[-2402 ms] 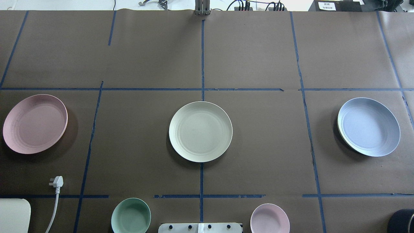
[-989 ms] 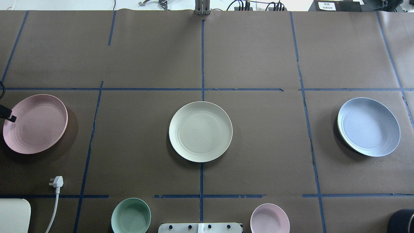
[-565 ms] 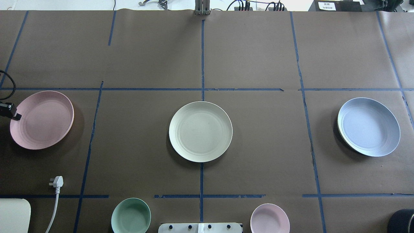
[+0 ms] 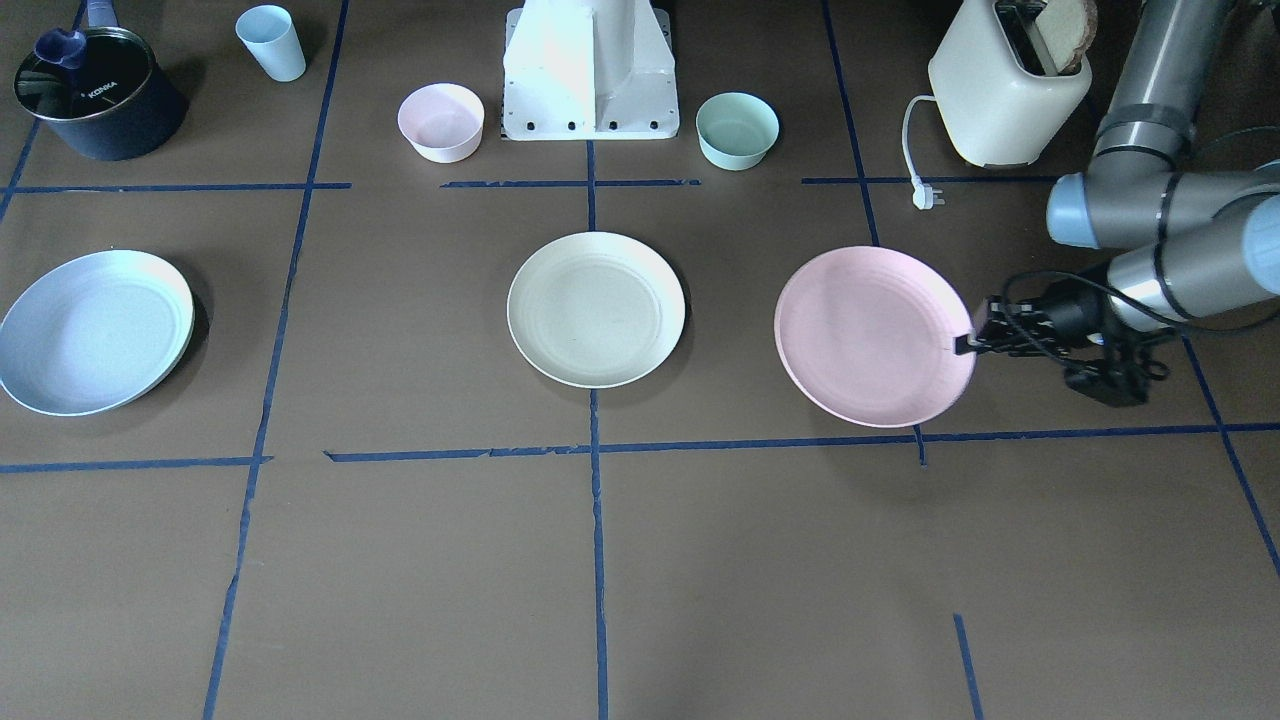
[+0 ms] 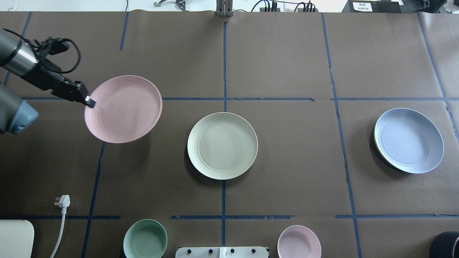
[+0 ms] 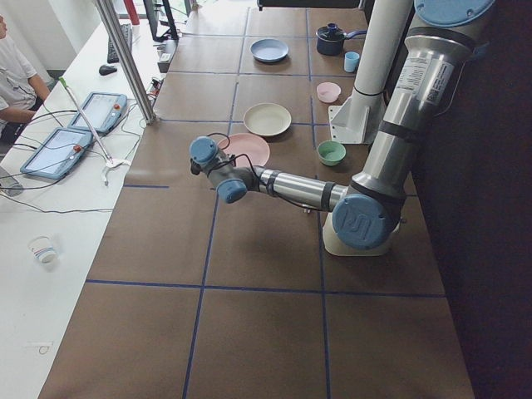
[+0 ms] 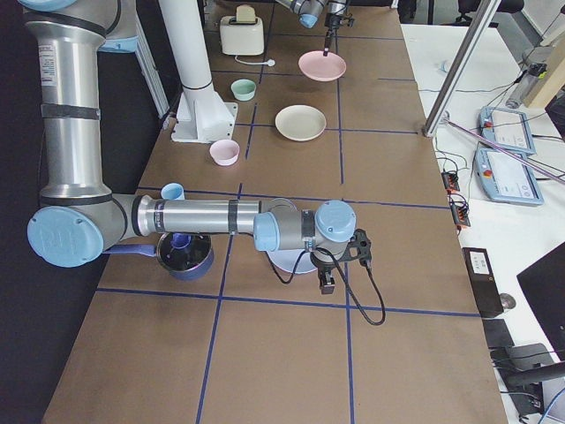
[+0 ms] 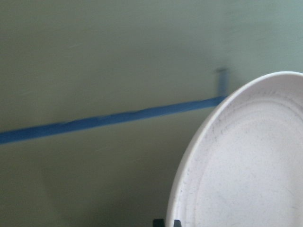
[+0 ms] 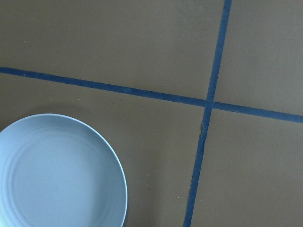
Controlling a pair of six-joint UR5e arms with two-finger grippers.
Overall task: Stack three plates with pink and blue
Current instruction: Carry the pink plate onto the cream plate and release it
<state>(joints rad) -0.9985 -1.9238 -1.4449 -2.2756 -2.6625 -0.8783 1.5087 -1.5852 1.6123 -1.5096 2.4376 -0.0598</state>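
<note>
1. Mint green bowl and small pink bowl: nearest row, either side of the robot's base.
2. Cream plate: table centre, flat on the brown paper.
3. Light blue plate: same row, robot's right, flat. Right gripper close beside it; jaws open.
4. Pale pink plate: slightly farther, left of the cream plate and apart from it, raised above the paper. Left gripper pinches its outer rim.

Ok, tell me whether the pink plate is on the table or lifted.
Lifted: the left end effector pinches the rim of the pink plate, whose shadow falls offset on the table.
</note>
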